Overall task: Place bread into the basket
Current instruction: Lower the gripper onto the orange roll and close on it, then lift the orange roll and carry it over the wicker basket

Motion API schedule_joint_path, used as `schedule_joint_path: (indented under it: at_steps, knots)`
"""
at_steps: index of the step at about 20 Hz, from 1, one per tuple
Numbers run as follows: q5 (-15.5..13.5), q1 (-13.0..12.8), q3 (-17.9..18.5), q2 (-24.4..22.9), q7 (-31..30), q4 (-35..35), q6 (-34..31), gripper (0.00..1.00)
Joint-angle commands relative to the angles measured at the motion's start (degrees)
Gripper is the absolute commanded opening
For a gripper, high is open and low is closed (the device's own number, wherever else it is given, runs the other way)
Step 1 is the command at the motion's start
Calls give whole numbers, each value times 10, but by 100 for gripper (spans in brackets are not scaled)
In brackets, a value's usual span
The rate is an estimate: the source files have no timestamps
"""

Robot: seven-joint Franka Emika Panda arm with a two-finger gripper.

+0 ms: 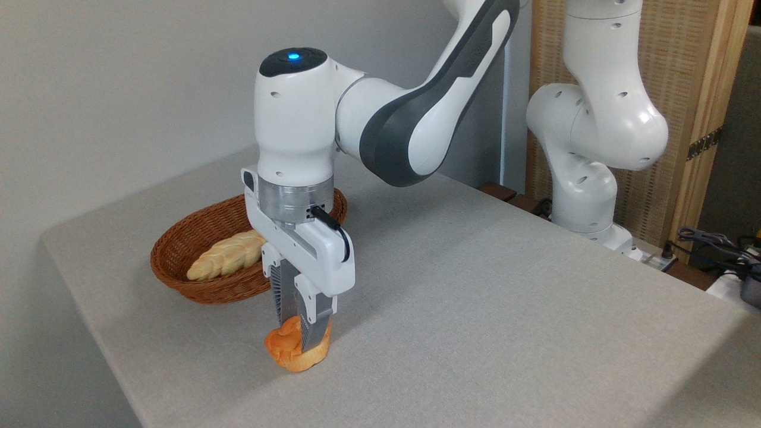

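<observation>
Orange bread (285, 352) between fingers of vertical claw (297, 333), seemingly on table (475, 309).

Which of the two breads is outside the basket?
The small orange bun, on the table between the gripper's fingers. The longer pale-yellow braided loaf lies inside the wicker basket.

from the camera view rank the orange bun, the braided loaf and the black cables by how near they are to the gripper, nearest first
1. Orange bun: between the fingers of the gripper, on the table near its front edge.
2. Braided loaf: up and left of the gripper, lying in the wicker basket.
3. Black cables: far right, beyond the table's edge.
</observation>
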Motion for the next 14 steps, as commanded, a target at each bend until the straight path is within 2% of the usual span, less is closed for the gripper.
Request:
schedule_joint_path:
  at_steps: [1,5,6,9,12,14]
  knots:
    - [-2,1,1,-4,13,-3,3,47]
    - [-9,1,5,-6,9,8,-14,47]
    - [-9,1,5,-7,6,31,-47,47]
    - [-14,1,4,-7,6,129,-202,47]
    - [-34,1,-3,-12,5,173,-298,47]
    - [-38,0,-26,-15,-2,184,-340,48]
